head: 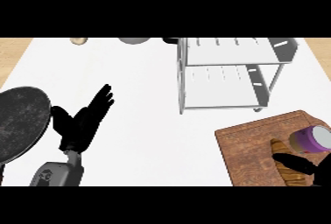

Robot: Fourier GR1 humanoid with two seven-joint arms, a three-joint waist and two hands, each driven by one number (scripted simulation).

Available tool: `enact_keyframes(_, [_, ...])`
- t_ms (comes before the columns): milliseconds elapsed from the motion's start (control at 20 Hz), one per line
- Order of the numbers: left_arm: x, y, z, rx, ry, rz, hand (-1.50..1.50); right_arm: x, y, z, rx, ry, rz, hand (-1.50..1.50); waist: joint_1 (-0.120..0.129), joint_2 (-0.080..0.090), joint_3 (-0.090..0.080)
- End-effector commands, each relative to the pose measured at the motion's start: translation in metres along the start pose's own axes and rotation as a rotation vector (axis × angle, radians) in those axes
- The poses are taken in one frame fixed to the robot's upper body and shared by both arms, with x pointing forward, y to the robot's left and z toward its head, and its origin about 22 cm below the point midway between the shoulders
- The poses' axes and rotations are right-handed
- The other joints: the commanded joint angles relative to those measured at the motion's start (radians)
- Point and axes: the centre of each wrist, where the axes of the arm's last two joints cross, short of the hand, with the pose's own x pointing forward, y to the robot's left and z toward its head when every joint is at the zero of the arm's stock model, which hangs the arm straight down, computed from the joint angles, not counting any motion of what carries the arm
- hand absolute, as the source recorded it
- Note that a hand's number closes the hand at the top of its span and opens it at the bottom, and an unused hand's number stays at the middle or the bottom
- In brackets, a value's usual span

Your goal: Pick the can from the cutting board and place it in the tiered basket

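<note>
bright, flat, even light across the white counter [155,144]. at one o'clock the tiered basket [223,89] shows soft grey shading on its shelves. at eight o'clock the left hand [81,122] is a flat black shape.

Right edge cuts the can [315,139]; right hand [298,164] mostly out of view.
</note>
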Motion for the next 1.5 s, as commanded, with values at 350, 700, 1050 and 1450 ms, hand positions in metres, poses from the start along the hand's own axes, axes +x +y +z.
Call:
enact_keyframes(350, [0.005, -0.007, 0.01, -0.003, -0.01, 0.003, 0.0, -0.02, 0.034, -0.025, 0.002, 0.041, -0.008, -1.5, 0.004, 0.004, 0.006])
enact_keyframes(700, [0.014, 0.0, -0.009, -0.002, -0.01, -0.013, 0.0, -0.011, 0.048, -0.037, 0.118, -0.05, 0.02, 1.5, 0.003, 0.006, 0.006])
enact_keyframes(1050, [0.011, 0.01, -0.011, 0.019, -0.022, -0.009, 0.0, -0.003, 0.05, -0.048, 0.056, -0.154, 0.019, 1.5, 0.002, 0.006, 0.006])
enact_keyframes(1450, [0.004, -0.005, -0.019, 0.013, 0.005, -0.01, 0.0, -0.027, 0.054, -0.036, 0.049, -0.248, -0.02, 1.5, -0.006, 0.005, 0.006])
